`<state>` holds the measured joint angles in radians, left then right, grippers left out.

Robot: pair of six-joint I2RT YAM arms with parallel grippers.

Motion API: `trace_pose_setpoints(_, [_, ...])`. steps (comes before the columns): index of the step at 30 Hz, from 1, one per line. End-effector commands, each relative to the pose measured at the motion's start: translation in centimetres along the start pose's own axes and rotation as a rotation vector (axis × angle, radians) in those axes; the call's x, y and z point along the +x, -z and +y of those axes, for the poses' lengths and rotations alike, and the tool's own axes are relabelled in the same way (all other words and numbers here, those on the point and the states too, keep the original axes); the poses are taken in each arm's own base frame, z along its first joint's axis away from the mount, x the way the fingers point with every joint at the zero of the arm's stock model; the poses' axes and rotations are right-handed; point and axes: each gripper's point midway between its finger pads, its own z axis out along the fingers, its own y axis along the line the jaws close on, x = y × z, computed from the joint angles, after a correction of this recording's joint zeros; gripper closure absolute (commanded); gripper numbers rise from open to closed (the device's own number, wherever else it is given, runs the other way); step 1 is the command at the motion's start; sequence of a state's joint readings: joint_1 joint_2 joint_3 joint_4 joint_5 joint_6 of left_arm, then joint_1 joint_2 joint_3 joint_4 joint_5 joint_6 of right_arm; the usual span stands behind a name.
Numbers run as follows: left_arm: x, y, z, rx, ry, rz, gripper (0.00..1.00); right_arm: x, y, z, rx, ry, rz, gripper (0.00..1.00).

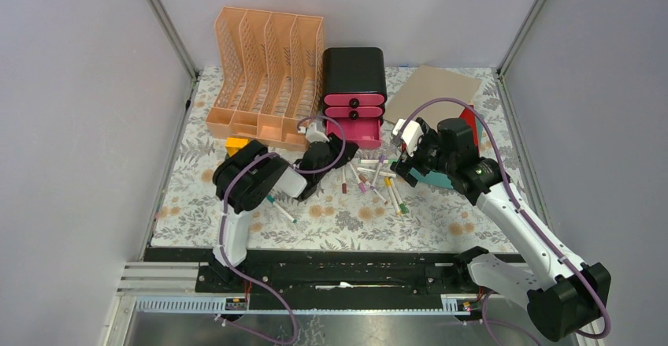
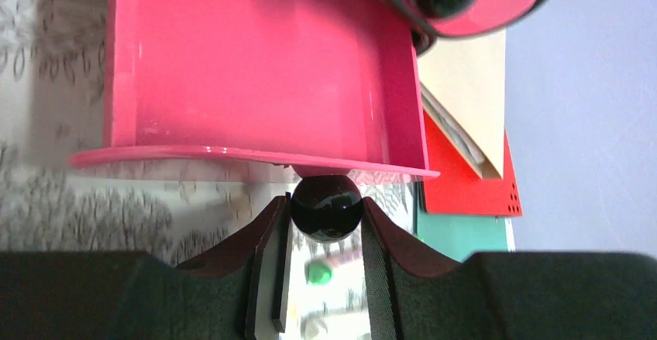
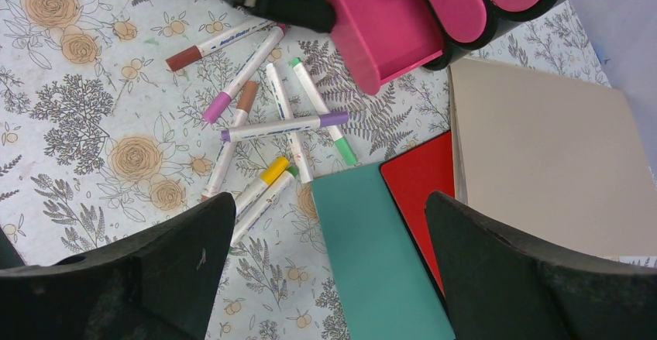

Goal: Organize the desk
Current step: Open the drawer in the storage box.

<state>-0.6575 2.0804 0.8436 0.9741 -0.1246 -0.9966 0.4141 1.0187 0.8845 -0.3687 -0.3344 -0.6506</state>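
Observation:
The desk [image 1: 197, 196] is covered by a pale cloth with ferns and flowers. My left gripper [image 2: 326, 218] is shut on the round black knob [image 2: 326, 207] of the pink bottom drawer [image 2: 256, 69], which stands pulled out of the black drawer box [image 1: 353, 70] and looks empty. From above, the left gripper [image 1: 346, 151] sits just in front of that drawer [image 1: 365, 132]. Several markers [image 1: 374, 176] lie scattered on the cloth. My right gripper [image 3: 329, 200] hovers open over a teal book [image 3: 380, 255], holding nothing; the markers [image 3: 271, 123] lie beyond it.
An orange slotted file rack [image 1: 264, 74] stands at the back left. A tan folder [image 3: 542, 162] and a red book [image 3: 422, 185] lie beside the teal book at the right. A small yellow object [image 1: 235, 145] sits in front of the rack. Metal frame posts edge the desk.

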Motion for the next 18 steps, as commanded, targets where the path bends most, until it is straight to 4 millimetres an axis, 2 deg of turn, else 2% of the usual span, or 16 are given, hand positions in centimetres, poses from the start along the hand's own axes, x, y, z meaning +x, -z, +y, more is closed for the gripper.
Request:
trace_pose_setpoints(1, [-1.6, 2.3, -3.3, 0.082, 0.000, -0.074, 0.94, -0.5, -0.1, -0.2, -0.001, 0.019, -0.027, 0.00])
trace_pose_setpoints(6, [-1.7, 3.5, -3.4, 0.075, -0.022, -0.069, 0.57, -0.4, -0.1, -0.2, -0.003, 0.018, -0.026, 0.00])
trace_pose_setpoints(9, [-2.2, 3.9, -4.2, 0.080, -0.044, -0.063, 0.42, -0.4, -0.2, -0.1, -0.007, 0.018, -0.024, 0.00])
trace_pose_setpoints(14, [-3.2, 5.3, -6.0, 0.105, -0.099, -0.067, 0.31, -0.3, -0.3, 0.0, -0.013, 0.018, -0.022, 0.00])
trace_pose_setpoints(18, [-3.9, 7.1, -7.2, 0.125, -0.166, -0.069, 0.27, -0.2, -0.4, 0.2, -0.024, 0.019, -0.019, 0.00])
